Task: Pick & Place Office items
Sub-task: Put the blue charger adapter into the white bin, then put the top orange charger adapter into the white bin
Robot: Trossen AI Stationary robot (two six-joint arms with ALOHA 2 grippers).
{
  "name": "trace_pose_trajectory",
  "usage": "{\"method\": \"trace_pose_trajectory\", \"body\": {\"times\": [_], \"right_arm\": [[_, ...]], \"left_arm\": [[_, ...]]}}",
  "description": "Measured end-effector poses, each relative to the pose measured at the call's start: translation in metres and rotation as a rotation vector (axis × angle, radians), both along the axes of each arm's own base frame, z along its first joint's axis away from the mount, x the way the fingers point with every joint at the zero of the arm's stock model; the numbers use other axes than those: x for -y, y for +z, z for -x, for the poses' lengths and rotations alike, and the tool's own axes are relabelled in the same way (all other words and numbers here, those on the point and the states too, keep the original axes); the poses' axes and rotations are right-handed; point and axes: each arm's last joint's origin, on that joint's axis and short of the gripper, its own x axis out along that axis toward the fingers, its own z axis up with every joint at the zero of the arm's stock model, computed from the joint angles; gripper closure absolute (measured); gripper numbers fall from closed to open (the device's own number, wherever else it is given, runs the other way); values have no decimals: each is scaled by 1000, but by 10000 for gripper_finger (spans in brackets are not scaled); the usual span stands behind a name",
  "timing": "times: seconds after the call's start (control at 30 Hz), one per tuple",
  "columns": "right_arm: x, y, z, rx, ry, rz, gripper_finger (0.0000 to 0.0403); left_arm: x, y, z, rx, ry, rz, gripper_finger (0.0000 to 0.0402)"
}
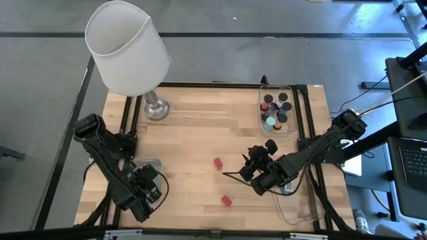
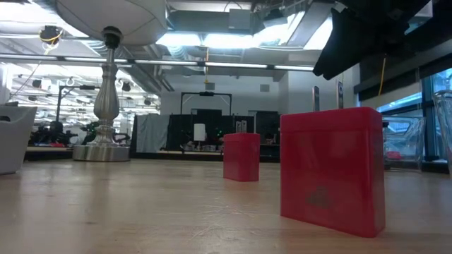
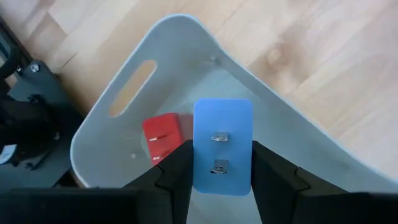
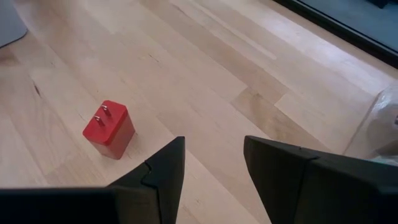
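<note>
My left gripper (image 3: 222,148) (image 1: 152,193) hangs at the near left, shut on a flat blue rectangular piece (image 3: 222,134) with two metal prongs. It is above a frosted white tray (image 3: 298,143) that has a red block (image 3: 163,138) lying on its floor. My right gripper (image 4: 214,142) (image 1: 255,167) stands open right of centre, nothing between its fingers. Two red blocks (image 1: 217,163) (image 1: 227,199) stand on the wooden table; the right wrist view shows one red block (image 4: 109,129), prongs up, ahead of the fingers. My left gripper pinches the blue piece by its two long side edges (image 3: 196,162) between its two fingers. The fingers come steeply from above and lie along the piece. The pronged face is toward the camera. Whether its far end touches the tray floor, I cannot tell.
A white-shaded lamp (image 1: 130,50) stands at the far left on a metal base (image 1: 156,109). A clear tray (image 1: 277,109) with several dark cylinders and a teal one sits at the far right. Another clear tray (image 1: 300,203) lies at the near right edge.
</note>
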Motion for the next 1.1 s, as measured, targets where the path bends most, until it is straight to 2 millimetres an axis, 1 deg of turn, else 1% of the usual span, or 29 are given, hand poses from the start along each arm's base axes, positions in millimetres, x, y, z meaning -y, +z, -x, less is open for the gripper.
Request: {"method": "trace_pose_trajectory", "body": {"times": [0.23,0.43,0.67,0.9,1.0,1.1], "right_arm": [[0,0,0,-1,0,-2,234],[0,0,0,-2,1,-2,234],[0,0,0,-2,1,-2,234],[0,0,0,-2,1,-2,234],[0,0,0,-2,1,-2,234],[0,0,0,-2,1,-2,234]], "left_arm": [[-8,-25,12,-36,86,-25,270],[-11,-35,14,-42,90,-31,270],[-13,-36,15,-56,64,-39,260],[-13,-36,15,-66,61,-38,218],[-14,-34,15,-117,55,-33,200],[-17,-25,15,-210,48,-35,187]]}}
